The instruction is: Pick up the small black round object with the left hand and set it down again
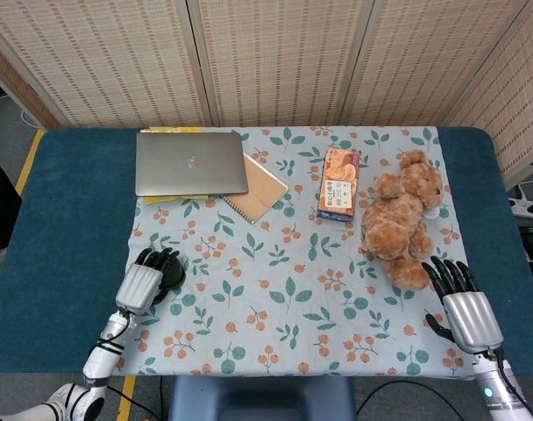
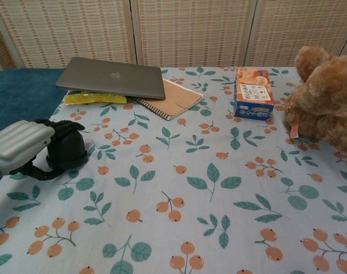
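Small black round object [image 2: 67,153], squat and dome-topped, sitting on the floral cloth near the left edge of the tabletop [image 1: 69,219]. Looks like matte plastic or rubber, so probably light and stiff, not fragile, maybe a touch slick on the curved top. Best bet for a hold: around the sides, low on the body, thumb on one flank and fingers on the other, not on the dome where it could squirt out.

Left hand [image 2: 25,147] draped over it, dark fingers [image 2: 65,127] curled across the top and far side, thumb hooked in low at the front. Seems to be wrapped on the thing, though base looks to be down on the cloth, so lift not really begun as far as can be told. Same picture from the head view: left hand [image 1: 144,282] covering most of the object [image 1: 172,273].

Further out: closed grey laptop [image 1: 191,163] on a yellow plastic packet, tan spiral notebook [image 1: 257,187], orange biscuit box [image 1: 338,182], brown teddy bear [image 1: 401,219]. All well apart from the grab, so plenty of room.

Right hand [image 1: 460,301] raised above the table near the bear, fingers spread, holding nothing.
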You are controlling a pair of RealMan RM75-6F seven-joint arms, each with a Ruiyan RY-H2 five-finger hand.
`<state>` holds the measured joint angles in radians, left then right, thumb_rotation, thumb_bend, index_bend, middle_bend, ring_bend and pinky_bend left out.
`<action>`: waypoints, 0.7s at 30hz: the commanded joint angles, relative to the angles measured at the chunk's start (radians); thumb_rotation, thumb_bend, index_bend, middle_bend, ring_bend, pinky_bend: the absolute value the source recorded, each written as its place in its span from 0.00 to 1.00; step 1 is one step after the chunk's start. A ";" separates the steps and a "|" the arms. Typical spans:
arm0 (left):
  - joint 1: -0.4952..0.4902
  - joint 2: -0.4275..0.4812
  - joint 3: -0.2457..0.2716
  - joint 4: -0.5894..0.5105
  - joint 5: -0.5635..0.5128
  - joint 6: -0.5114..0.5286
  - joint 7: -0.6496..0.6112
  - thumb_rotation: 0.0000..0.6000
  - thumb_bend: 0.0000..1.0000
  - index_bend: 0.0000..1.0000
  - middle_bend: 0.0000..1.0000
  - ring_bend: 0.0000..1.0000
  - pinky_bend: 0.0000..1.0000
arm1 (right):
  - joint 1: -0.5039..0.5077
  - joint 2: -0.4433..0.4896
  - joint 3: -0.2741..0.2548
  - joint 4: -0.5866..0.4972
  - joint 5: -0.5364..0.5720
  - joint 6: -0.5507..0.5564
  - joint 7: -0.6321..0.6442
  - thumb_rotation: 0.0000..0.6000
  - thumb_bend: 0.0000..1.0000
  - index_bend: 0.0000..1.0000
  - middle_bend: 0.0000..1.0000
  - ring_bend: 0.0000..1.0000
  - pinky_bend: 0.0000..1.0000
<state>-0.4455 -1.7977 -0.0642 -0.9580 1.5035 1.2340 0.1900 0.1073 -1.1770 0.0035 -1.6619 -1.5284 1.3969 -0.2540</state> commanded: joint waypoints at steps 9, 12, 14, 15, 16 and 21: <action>0.044 -0.101 -0.069 0.091 0.025 0.265 -0.424 1.00 0.79 0.51 0.54 0.45 0.40 | 0.001 0.000 -0.005 -0.003 -0.004 -0.005 -0.006 1.00 0.18 0.00 0.00 0.00 0.00; 0.070 -0.001 -0.140 -0.185 -0.106 0.137 -0.818 1.00 0.80 0.51 0.54 0.45 0.45 | 0.002 -0.001 -0.007 -0.004 -0.005 -0.007 -0.008 1.00 0.18 0.00 0.00 0.00 0.00; 0.077 0.138 -0.190 -0.408 -0.210 -0.018 -1.039 1.00 0.80 0.51 0.54 0.45 0.47 | 0.002 -0.001 -0.007 -0.005 -0.006 -0.006 -0.008 1.00 0.18 0.00 0.00 0.00 0.00; 0.076 0.235 -0.223 -0.523 -0.271 -0.127 -1.164 1.00 0.80 0.50 0.54 0.45 0.47 | 0.002 -0.001 -0.008 -0.005 -0.006 -0.006 -0.008 1.00 0.17 0.00 0.00 0.00 0.00; 0.073 0.304 -0.248 -0.591 -0.314 -0.214 -1.259 1.00 0.80 0.50 0.54 0.45 0.47 | 0.002 -0.001 -0.008 -0.005 -0.007 -0.006 -0.008 1.00 0.18 0.00 0.00 0.00 0.00; 0.075 0.532 -0.414 -0.723 -0.444 -0.644 -1.808 1.00 0.84 0.50 0.53 0.43 0.48 | 0.005 -0.005 -0.009 -0.004 -0.005 -0.014 -0.013 1.00 0.18 0.00 0.00 0.00 0.00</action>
<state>-0.3923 -1.5978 -0.2627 -1.3513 1.2969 1.0943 -0.9954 0.1123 -1.1814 -0.0054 -1.6657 -1.5341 1.3834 -0.2671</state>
